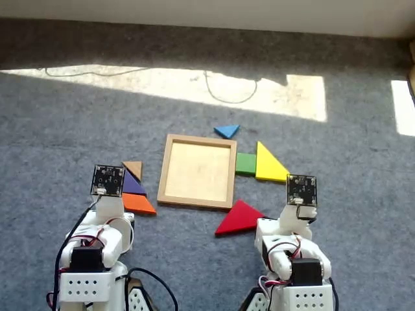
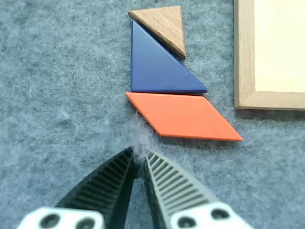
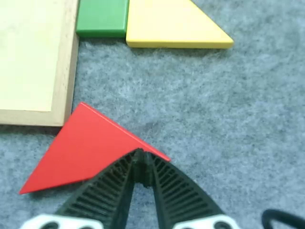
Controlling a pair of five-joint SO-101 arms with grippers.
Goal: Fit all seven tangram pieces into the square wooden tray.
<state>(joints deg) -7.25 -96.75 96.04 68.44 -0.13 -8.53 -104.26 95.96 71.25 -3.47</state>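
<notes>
I see my left gripper (image 2: 139, 162) clenched on nothing, tips low over the grey tabletop (image 2: 57, 95), just short of the orange parallelogram (image 2: 183, 117). My right gripper (image 3: 142, 164) is also clenched and grasps nothing. Its tips sit over the near edge of the red triangle (image 3: 81, 148); I can't tell if they touch it.

In the high view the red triangle lies at 5 o'clock from the tray (image 2: 244, 52), one corner just beside the tray's near corner. The orange parallelogram is at 8 o'clock from the tray. The dark blue triangle (image 2: 155, 67) touches its far edge, and the wood-coloured triangle (image 2: 164, 24) lies against the blue one's slanted side, at 9 o'clock from the tray.

At 3 o'clock the green square (image 1: 246, 163) sits against the tray's rim, with the yellow triangle (image 1: 268, 165) touching the square's outer side. The small blue triangle (image 1: 227, 131) lies at 1 o'clock, just beyond the far rim.

All 7 pieces are flat on the tabletop, outside the tray. A thin cable (image 1: 220, 97) loops at 12 o'clock, well beyond the tray.
</notes>
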